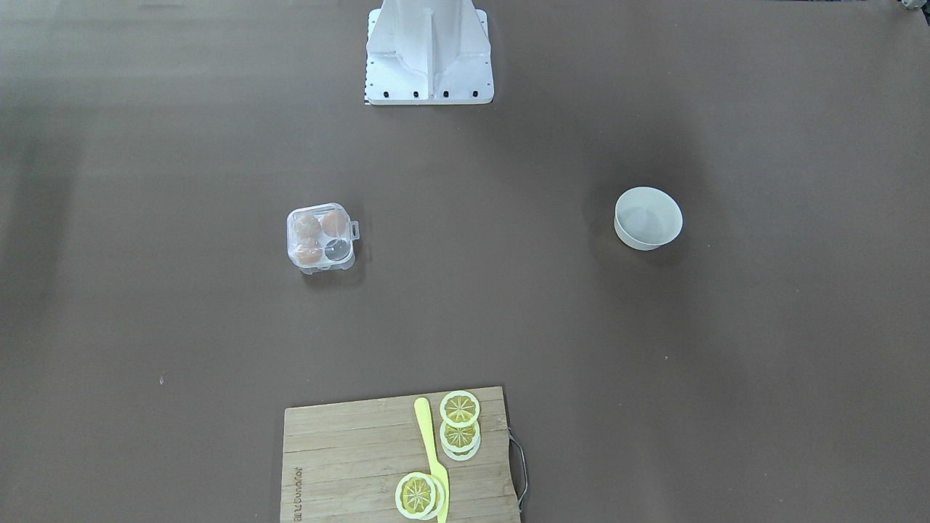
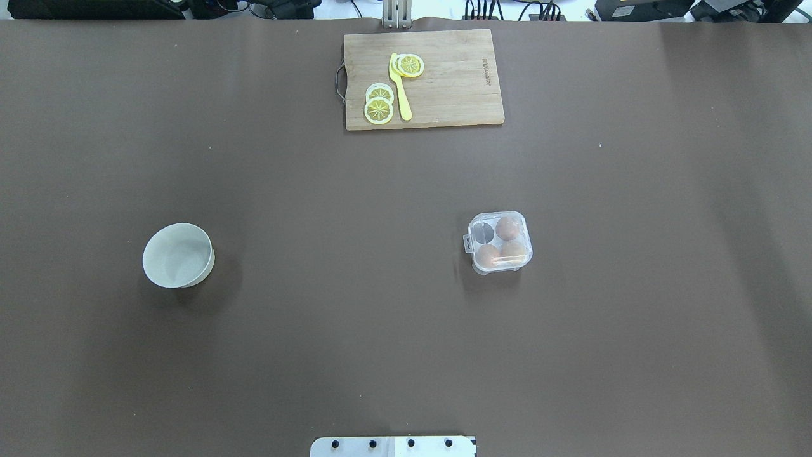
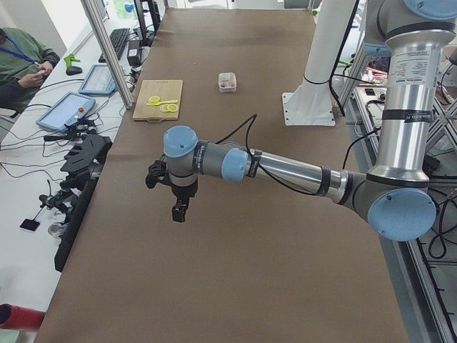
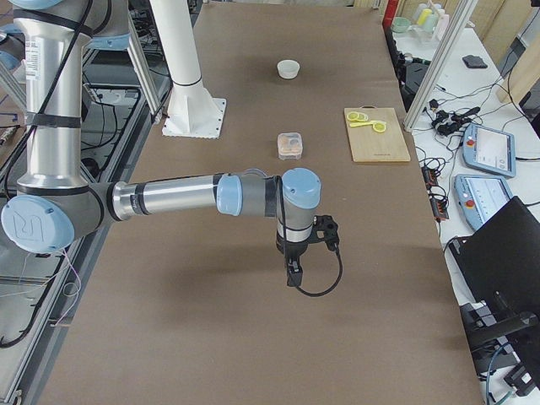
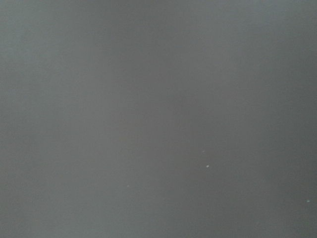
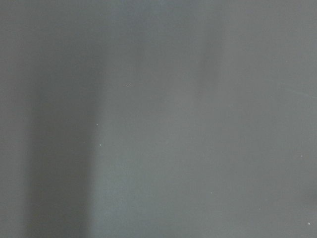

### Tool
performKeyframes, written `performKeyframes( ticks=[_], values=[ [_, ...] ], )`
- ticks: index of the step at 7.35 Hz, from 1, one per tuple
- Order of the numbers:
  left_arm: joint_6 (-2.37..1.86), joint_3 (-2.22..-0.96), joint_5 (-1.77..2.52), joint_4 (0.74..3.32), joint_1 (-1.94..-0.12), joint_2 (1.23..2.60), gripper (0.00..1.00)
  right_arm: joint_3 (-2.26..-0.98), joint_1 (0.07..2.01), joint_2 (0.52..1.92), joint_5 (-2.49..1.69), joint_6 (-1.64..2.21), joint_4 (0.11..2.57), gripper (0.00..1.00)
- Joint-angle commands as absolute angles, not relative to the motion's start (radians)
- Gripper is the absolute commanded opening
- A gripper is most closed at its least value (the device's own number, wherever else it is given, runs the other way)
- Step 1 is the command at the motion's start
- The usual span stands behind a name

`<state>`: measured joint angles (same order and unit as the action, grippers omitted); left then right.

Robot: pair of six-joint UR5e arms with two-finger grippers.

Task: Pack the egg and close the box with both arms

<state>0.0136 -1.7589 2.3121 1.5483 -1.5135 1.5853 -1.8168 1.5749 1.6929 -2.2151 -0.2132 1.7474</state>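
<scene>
The clear box (image 1: 321, 238) (image 2: 499, 242) sits on the brown table with its lid down over the cells. Three light-brown eggs show through it, two eggs (image 1: 334, 221) (image 2: 507, 227) on the side toward the robot's base, and one cell looks empty. My left gripper (image 3: 178, 211) hangs over bare table, far from the box (image 3: 227, 82); I cannot tell if it is open or shut. My right gripper (image 4: 292, 274) points down over bare table, well short of the box (image 4: 289, 145); its state is also unclear. Both wrist views show only bare table surface.
A white bowl (image 1: 648, 218) (image 2: 177, 255) stands on my left side. A wooden cutting board (image 1: 349, 450) (image 2: 457, 89) with lemon slices (image 1: 459, 408) and a yellow knife (image 1: 432, 457) lies at the far edge. The white pedestal (image 1: 429, 51) is at my base. A seated person (image 3: 21, 64) is beside the table.
</scene>
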Motion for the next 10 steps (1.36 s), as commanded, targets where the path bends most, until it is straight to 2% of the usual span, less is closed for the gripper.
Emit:
performKeyframes(
  ticks=[1,3,10],
  values=[
    [0.020,-1.753,2.341,1.572,-1.542,1.511,0.99,-1.815,1.582,1.741,-2.210,-0.213,1.744,1.00],
    [0.011,-1.776,2.339,1.572,-1.563,1.454,0.99,-1.793,1.580,1.746,-2.210,-0.210,1.743,1.00],
    [0.017,-1.786,2.335,1.601,-1.557,1.417,0.99,-1.773,1.580,1.743,-2.217,-0.213,1.700,1.00]
  ],
)
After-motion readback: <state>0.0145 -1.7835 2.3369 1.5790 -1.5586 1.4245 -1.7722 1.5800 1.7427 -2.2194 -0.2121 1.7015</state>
